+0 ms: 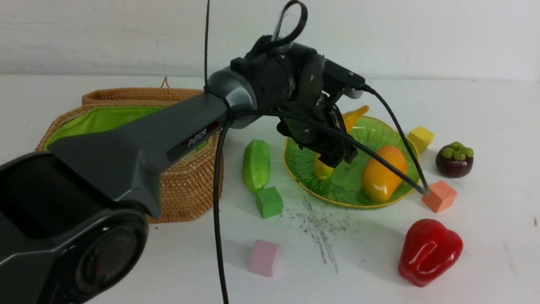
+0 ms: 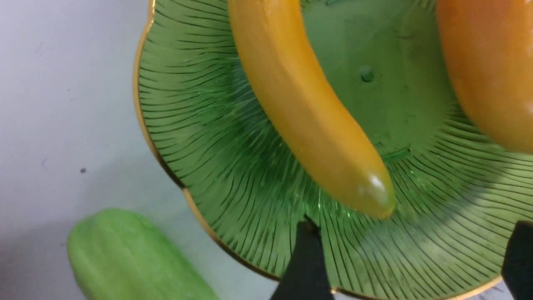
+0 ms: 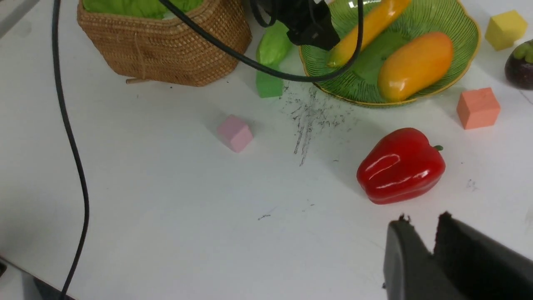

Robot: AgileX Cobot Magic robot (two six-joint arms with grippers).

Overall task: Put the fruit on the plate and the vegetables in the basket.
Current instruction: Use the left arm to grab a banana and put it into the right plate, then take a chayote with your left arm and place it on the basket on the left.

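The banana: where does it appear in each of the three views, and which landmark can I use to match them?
Front view: the banana lies on the plate's left part, mostly hidden behind the left gripper.
Left wrist view: it fills the picture's middle, close up, on the ribbed plate.
Right wrist view: small, at the far end, on the plate.
Shared landmark: the mango beside it, seen in all three views.

The left arm (image 1: 139, 143) is skinned in matte dark grey with white PIPER lettering (image 1: 197, 137) on a glossy strip, a rounded silver-grey joint (image 1: 230, 95) is followed by a pretty chunky black wrist block (image 1: 291, 78), thin black cables (image 1: 217, 211) are strung around, and the left gripper (image 2: 414, 225) is tipped with flat black fingers (image 2: 306, 262).
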